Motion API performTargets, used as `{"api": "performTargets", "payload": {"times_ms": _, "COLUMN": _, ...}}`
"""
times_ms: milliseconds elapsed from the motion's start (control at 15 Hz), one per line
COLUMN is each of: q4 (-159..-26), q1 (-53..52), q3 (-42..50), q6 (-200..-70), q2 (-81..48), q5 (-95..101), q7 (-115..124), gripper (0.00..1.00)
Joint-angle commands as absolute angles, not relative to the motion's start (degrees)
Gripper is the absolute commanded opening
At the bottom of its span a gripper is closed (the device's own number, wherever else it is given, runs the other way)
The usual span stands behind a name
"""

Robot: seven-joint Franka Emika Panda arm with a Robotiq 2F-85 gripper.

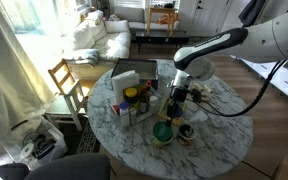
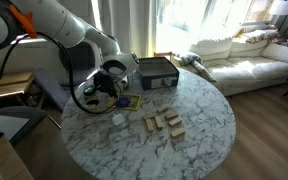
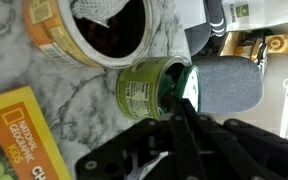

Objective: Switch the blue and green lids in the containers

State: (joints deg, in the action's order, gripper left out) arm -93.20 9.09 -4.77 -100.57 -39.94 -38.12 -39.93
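In the wrist view, a green-labelled container (image 3: 144,92) lies on the marble table beside an open orange container (image 3: 104,30) with a dark inside. My gripper (image 3: 177,108) is shut on the edge of the green lid (image 3: 181,88), at the green container's mouth. A grey-blue chair seat is just beyond it. In an exterior view my gripper (image 1: 174,103) hangs over the cluster of containers, with the green container (image 1: 162,132) near the front. In an exterior view my gripper (image 2: 102,90) is low at the table's edge and partly hides the containers.
A yellow magazine (image 3: 19,135) lies next to the containers. A dark box (image 2: 156,72) stands at the back of the round marble table (image 2: 204,120). Several wooden blocks (image 2: 164,125) lie mid-table. A wooden chair (image 1: 66,80) stands beside the table.
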Motion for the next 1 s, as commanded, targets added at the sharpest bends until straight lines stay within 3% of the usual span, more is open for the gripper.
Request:
{"api": "performTargets", "payload": {"times_ms": 0, "q4": -92.57, "q1": 9.01, "q3": -4.59, "q6": -101.63, "q2": -40.93, "q5": -37.21, "q7": -38.04, "gripper": 0.01}}
{"api": "performTargets", "payload": {"times_ms": 933, "q4": -93.66, "q1": 8.76, "q3": -5.28, "q6": -101.44, "q2": -39.87, "q5": -33.60, "q7": -38.21, "gripper": 0.01}}
